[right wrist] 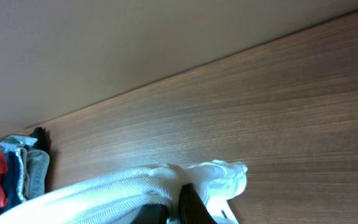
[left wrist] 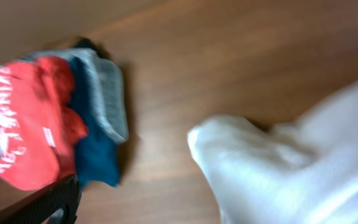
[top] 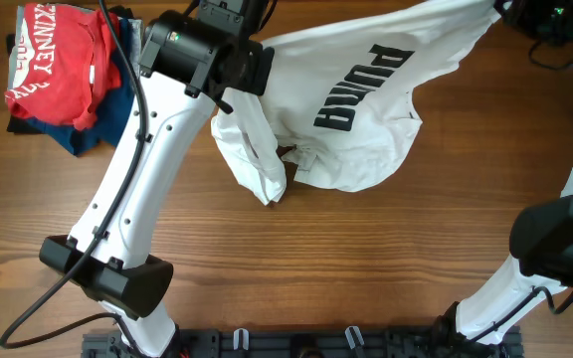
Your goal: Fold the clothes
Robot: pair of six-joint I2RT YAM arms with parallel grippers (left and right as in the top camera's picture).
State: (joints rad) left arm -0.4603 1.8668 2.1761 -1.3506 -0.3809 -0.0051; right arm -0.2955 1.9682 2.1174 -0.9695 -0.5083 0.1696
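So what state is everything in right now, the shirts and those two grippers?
white T-shirt: unfolded, held up by the right gripper, one end drooping to the table.
right gripper: shut on a bunched edge of the white T-shirt.
left gripper: fingers hidden, so open or shut cannot be told.
red T-shirt: crumpled, lying on other clothes.
navy and grey garments: stacked under the red T-shirt.

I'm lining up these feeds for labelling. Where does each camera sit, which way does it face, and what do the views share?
Overhead: fixed above the table, facing straight down at white T-shirt and red T-shirt; left arm and right arm show.
Left wrist: blurred, angled down at both shirts; only a dark robot edge, lower left.
Right wrist: low, facing across the table; right hand pinches white cloth.
Shared: both shirts appear in all three.
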